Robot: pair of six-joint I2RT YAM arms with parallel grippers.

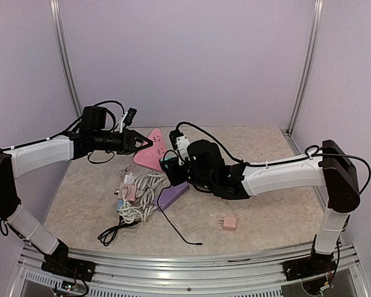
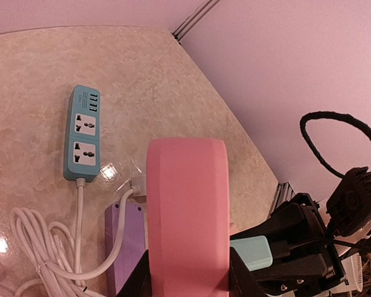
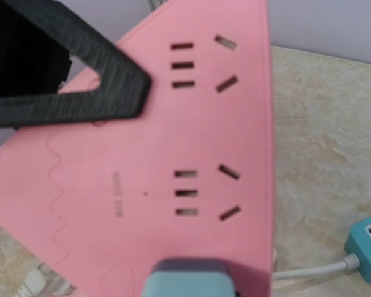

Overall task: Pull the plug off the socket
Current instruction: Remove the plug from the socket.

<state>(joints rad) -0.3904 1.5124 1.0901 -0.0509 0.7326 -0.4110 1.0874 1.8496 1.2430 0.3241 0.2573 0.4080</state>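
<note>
The socket [image 1: 151,150] is a pink triangular power block, lifted off the table and tilted. My left gripper [image 1: 144,143] is shut on its edge. In the left wrist view the socket [image 2: 187,204] fills the middle between my black fingers [image 2: 131,286]. A teal plug [image 3: 188,279] sits in the socket's face [image 3: 142,154] near its lower corner. My right gripper [image 1: 171,166] holds that plug [image 2: 251,253]; its black fingers [image 2: 284,228] press on it from above and below. The right wrist view does not show its own fingers.
A blue power strip [image 2: 82,133] and a purple strip [image 1: 173,195] lie on the table under the socket. Coiled white cable [image 1: 139,199] with small adapters lies to the left. A small pink adapter [image 1: 227,223] sits front right. A thin black cable [image 1: 176,230] trails forward.
</note>
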